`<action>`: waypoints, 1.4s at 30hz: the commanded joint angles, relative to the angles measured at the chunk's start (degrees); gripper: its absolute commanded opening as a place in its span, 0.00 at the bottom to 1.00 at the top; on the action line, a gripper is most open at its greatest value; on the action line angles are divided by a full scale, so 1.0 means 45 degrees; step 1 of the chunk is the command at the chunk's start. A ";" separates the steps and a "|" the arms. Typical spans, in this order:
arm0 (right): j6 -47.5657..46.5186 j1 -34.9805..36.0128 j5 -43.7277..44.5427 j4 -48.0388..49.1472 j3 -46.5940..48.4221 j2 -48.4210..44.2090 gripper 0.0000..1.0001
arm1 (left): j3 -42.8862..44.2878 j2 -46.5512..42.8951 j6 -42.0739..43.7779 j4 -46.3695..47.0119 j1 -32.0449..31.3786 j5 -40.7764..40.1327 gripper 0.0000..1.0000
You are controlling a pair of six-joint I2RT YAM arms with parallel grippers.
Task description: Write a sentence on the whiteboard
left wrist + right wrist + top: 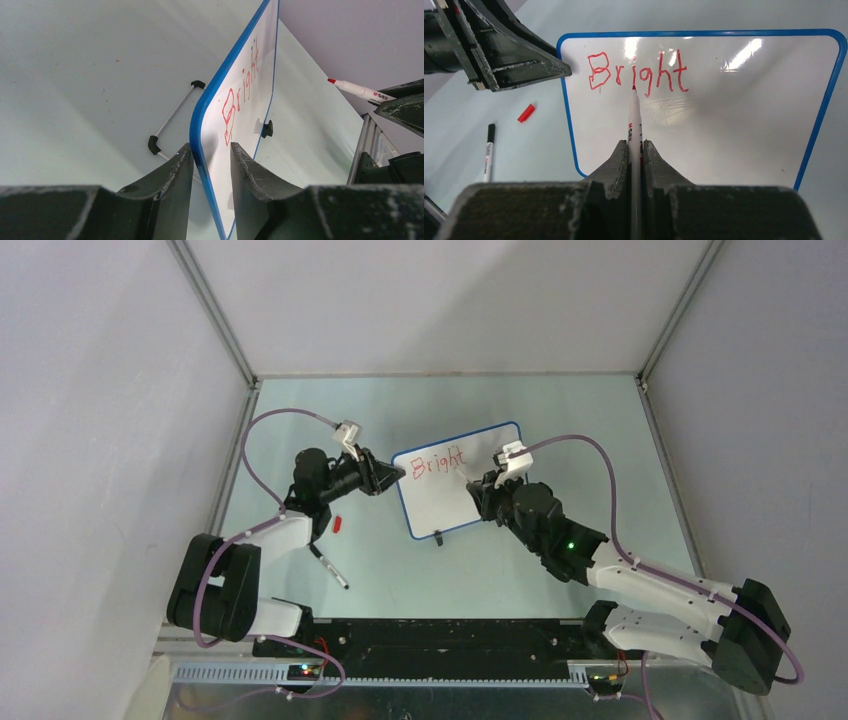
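Note:
The whiteboard [452,502] with its thin blue rim is at the middle of the table. It carries one red word of the sentence, "Bright" [437,461], along its top. My left gripper [398,472] is part open around the board's left edge; in the left wrist view [211,150] its fingers straddle the blue rim [200,125]. My right gripper [478,485] is shut on a red marker [634,117]. The marker's tip sits just under "Bright" [639,72] on the whiteboard [724,110]. Whether the tip touches the board is unclear.
A red marker cap [338,523] and a black marker [330,568] lie on the table left of the board, also in the right wrist view [526,113] [488,152]. A black clip foot [438,537] sticks out at the board's near edge. Enclosure walls surround the table.

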 commanded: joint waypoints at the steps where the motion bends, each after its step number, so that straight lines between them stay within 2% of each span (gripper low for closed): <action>1: 0.1247 0.0255 0.1446 0.1018 0.0013 -0.0020 0.00 | 0.0288 -0.0001 -0.0035 0.0397 -0.0030 0.0038 0.38; 5: 0.2154 0.0988 0.4140 0.1367 0.0013 0.0285 0.01 | 0.0288 0.0011 -0.0103 0.0463 -0.0038 0.0026 0.38; 7: 0.2359 0.1249 0.4720 0.1512 0.0030 0.0400 0.02 | 0.0278 0.0011 -0.0125 0.0485 -0.0046 0.0041 0.38; 12: 0.2817 0.1540 0.4879 0.0939 0.0462 0.0403 0.00 | 0.0240 -0.0035 -0.0223 0.0589 -0.0043 0.0090 0.38; 18: 0.2128 0.1504 0.5283 0.0291 0.0735 -0.0128 0.00 | 0.0239 -0.0006 -0.0227 0.0631 -0.0047 0.0076 0.38; 20: 0.1191 0.1431 0.4877 0.0269 0.0736 -0.0254 0.00 | 0.0247 0.0041 -0.0243 0.0650 -0.0054 0.0096 0.38; 25: 0.0508 0.1090 0.3724 -0.0410 0.0813 -0.0438 0.00 | 0.0239 0.0008 -0.0222 0.0620 -0.0044 0.0058 0.38; 28: -0.0200 0.0987 0.2359 -0.0490 0.0814 -0.0307 0.00 | 0.0231 -0.0008 -0.0162 0.0525 -0.0049 -0.0012 0.38; 33: -0.0254 0.0775 0.2230 -0.0677 0.0889 -0.0183 0.00 | 0.0231 -0.0080 -0.0068 0.0426 -0.0049 -0.0071 0.38; 35: 0.0059 0.0182 0.1312 -0.1006 0.1031 -0.0247 0.00 | 0.0246 -0.0086 -0.0043 0.0395 -0.0040 -0.0093 0.38; 39: 0.1551 -0.2041 -0.1324 -0.2420 0.1495 -0.0351 0.00 | 0.0248 -0.0105 0.0034 0.0307 -0.0048 -0.0132 0.38; 42: 0.1879 -0.3333 -0.2115 -0.2862 0.1649 -0.0367 0.00 | 0.0267 -0.0106 0.0028 0.0301 -0.0042 -0.0132 0.38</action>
